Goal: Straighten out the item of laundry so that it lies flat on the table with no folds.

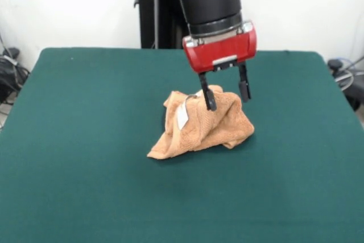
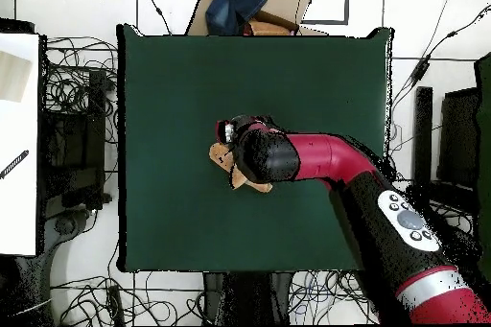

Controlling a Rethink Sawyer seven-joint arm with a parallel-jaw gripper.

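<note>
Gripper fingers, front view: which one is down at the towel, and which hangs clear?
On the open gripper, the finger beside the white label reaches the top of the crumpled towel. The other finger hangs clear past the towel's edge.

light: bright, even | shadows: soft, faint | focus: slightly soft

My arm is glossy red with black sections. From the front I see a thick black cylindrical wrist segment ending in a silvery ring, and below it a boxy red gripper housing with a pale strip along its top edge and a small light plate on its face. Two thin black fingers hang beneath it. From overhead, a grey oval panel with round buttons sits on a black link, beside a silver band.
</note>
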